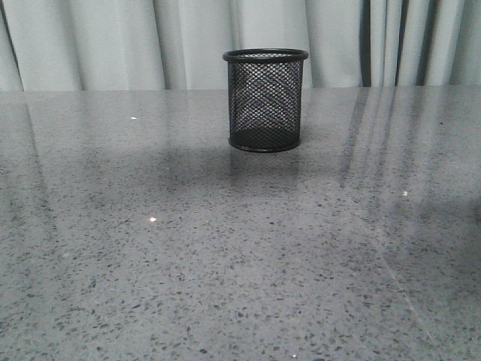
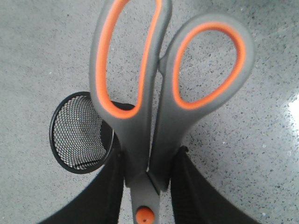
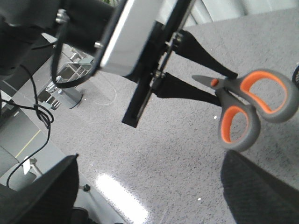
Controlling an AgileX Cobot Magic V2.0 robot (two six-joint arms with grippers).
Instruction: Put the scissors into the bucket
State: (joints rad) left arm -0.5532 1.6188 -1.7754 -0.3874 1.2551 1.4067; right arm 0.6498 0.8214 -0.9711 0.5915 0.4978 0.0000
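Note:
The bucket [image 1: 264, 101], a black wire-mesh cup, stands upright on the grey speckled table [image 1: 225, 263], far centre; no gripper shows in the front view. In the left wrist view my left gripper [image 2: 148, 186] is shut on the scissors [image 2: 154, 93] near their orange pivot. The grey, orange-lined handle loops point away from the gripper and the blades are hidden. The bucket's open mouth [image 2: 79, 133] lies below, off to one side of the scissors. The right wrist view shows the left gripper [image 3: 212, 77] holding the scissors [image 3: 247, 112] in the air. My right gripper [image 3: 149, 196] is open and empty.
Pale curtains [image 1: 113, 45] hang behind the table's far edge. In the right wrist view the left arm's body [image 3: 135, 42] reaches across above the table. Past the table's edge are black cables [image 3: 42, 116] and a grey stand base [image 3: 70, 95].

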